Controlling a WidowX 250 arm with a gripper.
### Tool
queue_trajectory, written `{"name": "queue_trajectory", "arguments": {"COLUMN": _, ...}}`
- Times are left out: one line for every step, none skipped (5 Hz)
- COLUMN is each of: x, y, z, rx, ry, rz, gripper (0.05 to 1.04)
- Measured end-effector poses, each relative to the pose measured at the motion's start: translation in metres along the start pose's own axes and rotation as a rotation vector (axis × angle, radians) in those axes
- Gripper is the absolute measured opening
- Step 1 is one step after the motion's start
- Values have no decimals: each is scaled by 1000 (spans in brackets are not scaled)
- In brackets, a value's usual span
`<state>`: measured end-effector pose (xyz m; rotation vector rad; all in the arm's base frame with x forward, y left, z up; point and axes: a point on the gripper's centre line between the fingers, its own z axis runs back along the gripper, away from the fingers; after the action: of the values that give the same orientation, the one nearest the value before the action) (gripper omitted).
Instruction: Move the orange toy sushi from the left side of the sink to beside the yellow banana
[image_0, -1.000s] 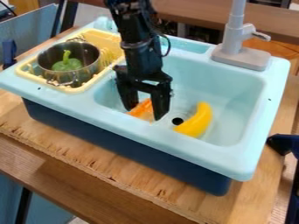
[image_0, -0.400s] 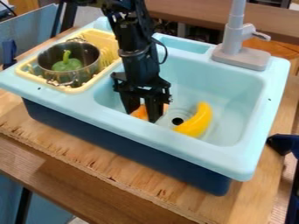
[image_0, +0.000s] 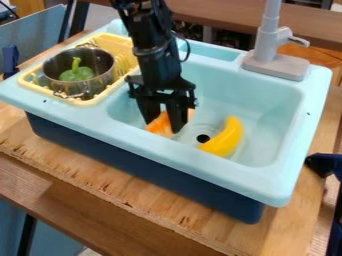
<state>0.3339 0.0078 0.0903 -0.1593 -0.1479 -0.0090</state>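
The gripper (image_0: 163, 125) hangs down into the left part of the light blue sink (image_0: 267, 107), its two fingers shut on an orange object (image_0: 158, 126). Parts of this object show between the fingers and to the right of them; the rest is hidden behind the right finger. To the right of the gripper, past the dark drain hole (image_0: 203, 138), a yellow banana-shaped object (image_0: 225, 138) lies on the basin floor, apart from the gripper.
Left of the basin, a yellow drying rack (image_0: 125, 44) holds a metal pot (image_0: 103, 79) with a green pepper (image_0: 77, 73) in it. A grey faucet (image_0: 269, 42) rises at the back right edge of the sink.
The gripper went lower and its fingers drew closer together around the orange object. Since then it has risen slightly, and the orange object's right part has risen with it.
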Motion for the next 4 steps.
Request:
{"name": "queue_trajectory", "arguments": {"x": 22, "y": -6, "z": 14, "rx": -36, "ry": -87, "rz": 10, "gripper": 587}}
{"name": "queue_trajectory", "arguments": {"x": 31, "y": -10, "z": 5, "rx": -81, "ry": -87, "rz": 32, "gripper": 587}}
{"name": "queue_trajectory", "arguments": {"x": 38, "y": -15, "z": -15, "rx": -139, "ry": -58, "rz": 36, "gripper": 587}}
{"name": "queue_trajectory", "arguments": {"x": 41, "y": -28, "z": -22, "rx": -183, "ry": -61, "rz": 37, "gripper": 587}}
